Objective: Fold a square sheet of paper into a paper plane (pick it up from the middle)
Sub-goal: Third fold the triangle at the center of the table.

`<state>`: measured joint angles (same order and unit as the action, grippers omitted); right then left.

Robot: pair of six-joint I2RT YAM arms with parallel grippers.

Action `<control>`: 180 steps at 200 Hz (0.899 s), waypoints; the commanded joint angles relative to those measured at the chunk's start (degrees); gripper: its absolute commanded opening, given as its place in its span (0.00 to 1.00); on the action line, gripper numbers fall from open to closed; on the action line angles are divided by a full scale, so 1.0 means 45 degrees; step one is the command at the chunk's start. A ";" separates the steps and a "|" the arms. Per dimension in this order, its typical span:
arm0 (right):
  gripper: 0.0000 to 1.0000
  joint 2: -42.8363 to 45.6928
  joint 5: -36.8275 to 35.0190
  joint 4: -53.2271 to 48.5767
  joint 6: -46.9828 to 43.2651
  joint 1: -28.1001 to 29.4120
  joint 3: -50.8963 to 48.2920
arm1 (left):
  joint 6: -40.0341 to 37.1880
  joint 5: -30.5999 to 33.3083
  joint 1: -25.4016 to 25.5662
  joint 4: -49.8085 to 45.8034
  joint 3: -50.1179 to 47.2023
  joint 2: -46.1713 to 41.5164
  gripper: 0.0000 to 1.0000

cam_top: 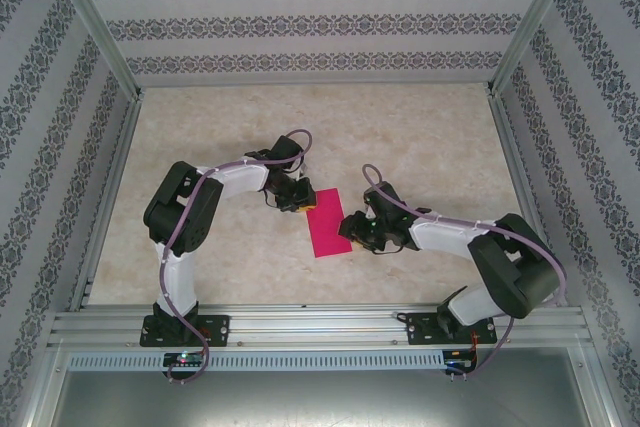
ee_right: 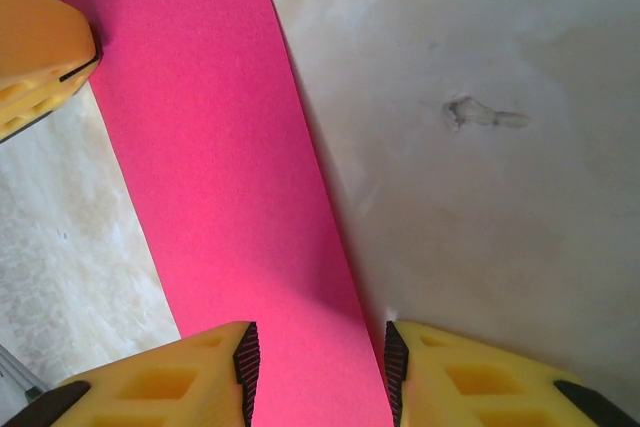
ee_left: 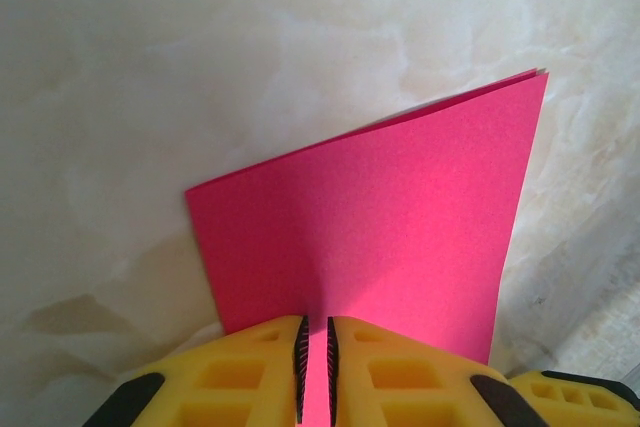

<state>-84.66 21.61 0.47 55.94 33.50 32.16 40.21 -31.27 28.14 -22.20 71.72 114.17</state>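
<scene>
The square sheet of paper (cam_top: 327, 225) is magenta-pink and lies folded in half as a narrow rectangle on the table, its two layers showing at one edge (ee_left: 535, 77). A paper plane shape is out of view. My left gripper (cam_top: 297, 199) is at the sheet's far left corner. Its yellow jaws (ee_left: 315, 325) are part open at the paper's edge. My right gripper (cam_top: 352, 230) sits at the sheet's right side, open (ee_right: 320, 335), with the pink strip (ee_right: 220, 147) running flat between its fingers. A left fingertip (ee_right: 40, 57) shows at the right wrist view's upper left.
The marbled beige tabletop (cam_top: 420, 137) is walled by patterned panels and metal frame posts (cam_top: 100, 27). An aluminium rail (cam_top: 320, 327) runs along the near edge at the arm bases. A small scuff (ee_right: 480, 115) marks the table right of the paper.
</scene>
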 commanded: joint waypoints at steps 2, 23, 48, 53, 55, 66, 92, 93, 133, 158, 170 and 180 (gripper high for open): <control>0.41 -0.0457 0.0448 0.0940 0.0420 -0.0023 -0.0056 | -0.0358 0.0314 0.0098 -0.0573 0.0092 0.0352 0.18; 0.40 -0.0551 0.0524 0.1620 0.0685 -0.0022 -0.0143 | -0.0409 0.0276 0.0094 -0.0577 0.0087 0.0333 0.18; 0.40 -0.0538 0.0550 0.2114 0.0847 -0.0078 -0.0194 | -0.0487 0.0220 0.0097 -0.0579 0.0074 0.0314 0.18; 0.40 -0.0547 0.0583 0.2231 0.0879 -0.0126 -0.0194 | -0.0511 0.0187 0.0094 -0.0566 0.0060 0.0313 0.18; 0.40 -0.0558 0.0598 0.2296 0.0886 -0.0145 -0.0194 | -0.0515 0.0165 0.0099 -0.0549 0.0058 0.0313 0.18; 0.40 -0.0646 0.0791 0.2597 0.0953 -0.0253 -0.0179 | -0.0585 0.0074 0.0094 -0.0532 0.0059 0.0313 0.18; 0.38 -0.0642 0.0960 0.2766 0.0966 -0.0402 -0.0021 | -0.0655 -0.0005 0.0096 -0.0536 0.0077 0.0313 0.18; 0.37 -0.0641 0.0960 0.2766 0.0966 -0.0407 -0.0010 | -0.0654 -0.0005 0.0095 -0.0536 0.0077 0.0313 0.18; 0.32 -0.0504 0.0990 0.2845 0.0985 -0.0568 -0.0134 | -0.0673 -0.0055 0.0094 -0.0516 0.0058 0.0273 0.18; 0.32 -0.0551 0.1017 0.2805 0.0947 -0.0695 -0.0155 | -0.0653 -0.0064 0.0098 -0.0464 0.0074 0.0274 0.18; 0.35 -0.0582 0.0967 0.2712 0.0978 -0.0722 -0.0174 | -0.0666 -0.0064 0.0094 -0.0492 0.0067 0.0245 0.18; 0.35 -0.0569 0.0918 0.2795 0.1062 -0.0725 -0.0259 | -0.0683 -0.0032 0.0105 -0.0526 0.0058 0.0198 0.18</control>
<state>-87.07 25.82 11.44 60.12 30.85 31.59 38.70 -31.51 28.14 -22.20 71.72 114.17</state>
